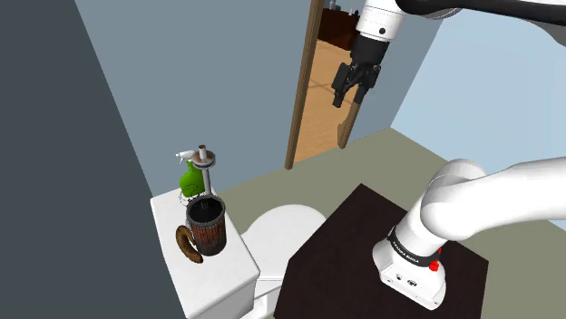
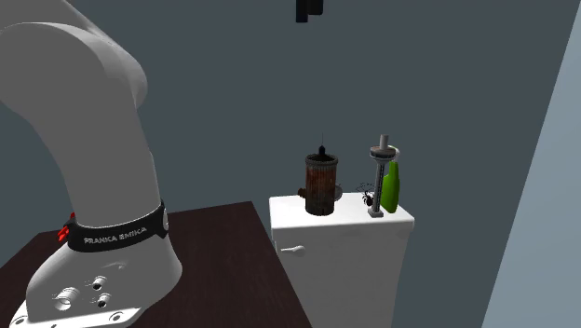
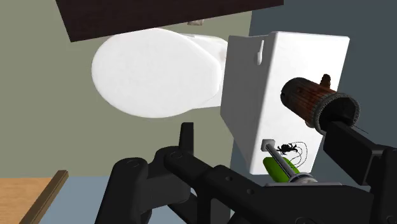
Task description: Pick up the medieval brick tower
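The brick tower is a small round reddish-brown cylinder with a dark rim. It stands upright on the white toilet tank lid. In the second exterior view the tower is at the lid's left part. My gripper hangs high in the air, far above and to the shoulder view's right of the tower, with its fingers apart and nothing between them. Its tips show at the top edge of the second exterior view. In the wrist view the open gripper looks down at the tank, with the tower off toward one finger.
Also on the lid are a green bottle, a grey pedestal, a brown ring beside the tower, and a small black spider. The white toilet seat lies between the tank and my dark stand. A wooden door frame stands behind.
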Controlling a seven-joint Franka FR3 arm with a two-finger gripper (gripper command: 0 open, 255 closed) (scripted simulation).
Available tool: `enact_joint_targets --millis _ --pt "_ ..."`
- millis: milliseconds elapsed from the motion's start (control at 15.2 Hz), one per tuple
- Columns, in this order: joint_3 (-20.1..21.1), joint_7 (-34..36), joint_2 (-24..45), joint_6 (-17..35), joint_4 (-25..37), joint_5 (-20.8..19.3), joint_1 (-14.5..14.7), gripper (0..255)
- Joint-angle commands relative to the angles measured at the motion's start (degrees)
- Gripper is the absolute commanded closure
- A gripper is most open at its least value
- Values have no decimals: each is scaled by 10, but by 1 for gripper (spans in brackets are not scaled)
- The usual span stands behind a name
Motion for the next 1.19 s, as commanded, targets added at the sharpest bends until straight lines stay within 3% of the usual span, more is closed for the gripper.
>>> enact_joint_targets --millis 0,594,1122 --pt "0 0 0 0 0 0 0 0" --pt "34 -71 179 104 51 0 53 0" --pt "71 -122 338 166 128 -14 92 0"
